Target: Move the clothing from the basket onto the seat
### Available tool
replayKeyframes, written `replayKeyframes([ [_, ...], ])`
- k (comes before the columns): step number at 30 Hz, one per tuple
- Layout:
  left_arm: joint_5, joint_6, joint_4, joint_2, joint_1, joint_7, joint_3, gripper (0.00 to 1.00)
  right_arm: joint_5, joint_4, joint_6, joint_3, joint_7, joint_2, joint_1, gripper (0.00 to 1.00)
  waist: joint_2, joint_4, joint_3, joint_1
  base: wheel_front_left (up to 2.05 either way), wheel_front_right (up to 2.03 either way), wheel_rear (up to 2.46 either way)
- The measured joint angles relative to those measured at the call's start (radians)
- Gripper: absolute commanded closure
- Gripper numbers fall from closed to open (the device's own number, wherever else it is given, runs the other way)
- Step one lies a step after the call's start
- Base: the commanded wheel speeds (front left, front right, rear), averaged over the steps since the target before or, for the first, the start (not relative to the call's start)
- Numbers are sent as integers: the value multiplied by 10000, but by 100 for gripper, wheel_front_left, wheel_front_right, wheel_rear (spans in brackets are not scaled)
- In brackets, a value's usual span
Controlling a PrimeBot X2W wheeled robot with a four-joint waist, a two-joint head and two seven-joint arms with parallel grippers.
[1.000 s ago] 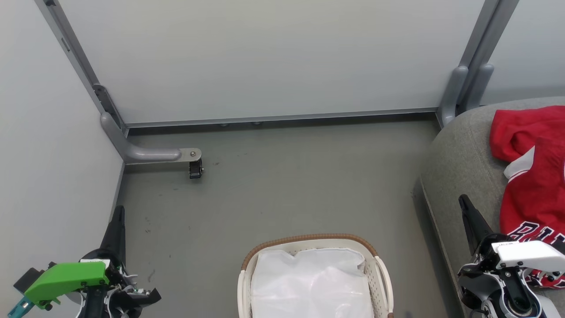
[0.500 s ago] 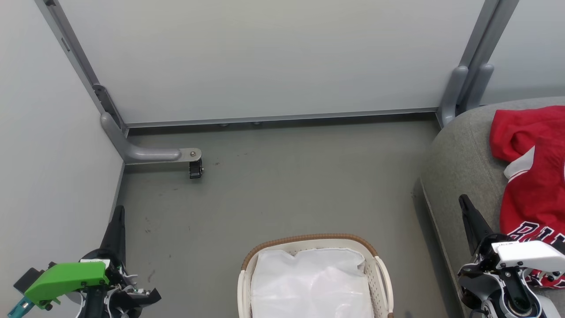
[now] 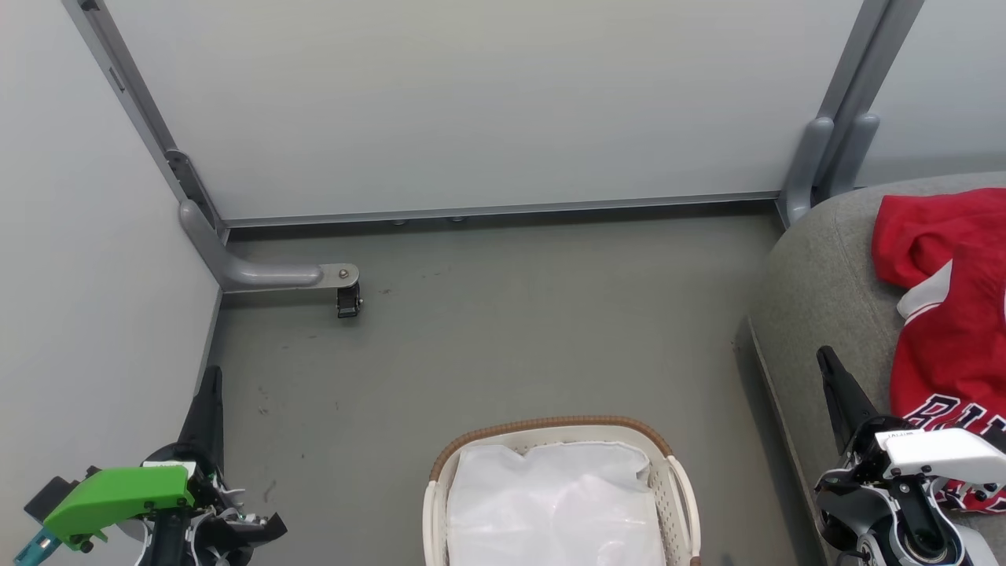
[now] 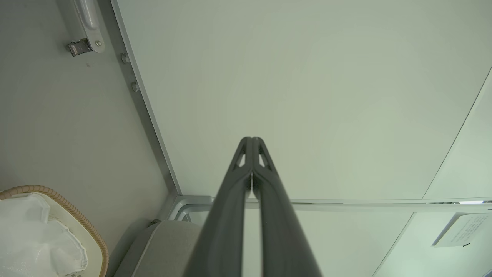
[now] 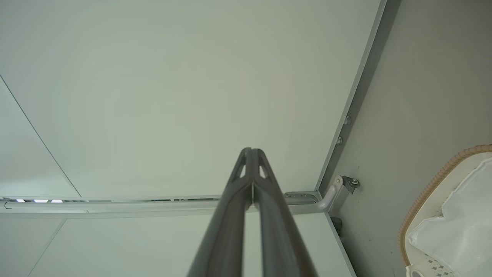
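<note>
Red clothing (image 3: 947,346) lies on the seat (image 3: 825,275), just beside the right end effector (image 3: 824,356), which is closed.

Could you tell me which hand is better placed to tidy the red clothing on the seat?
Probably the right hand: it is by the seat edge, beside the clothing. The left hand sits on the far side of the basket. Both are shut.

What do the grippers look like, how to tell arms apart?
Both have long dark tapered fingers with triangular cutouts near the tips. The left gripper wears a bright green cover with a teal tab; right gripper a white cover over black-and-grey hardware.
</note>
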Motion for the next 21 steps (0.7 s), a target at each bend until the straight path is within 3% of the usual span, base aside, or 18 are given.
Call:
replayKeyframes([
  [21,0,0,0,0,0,0,0,100,0,0,0,0,-2,0,0,100,0,0,0,0,0,0,0],
])
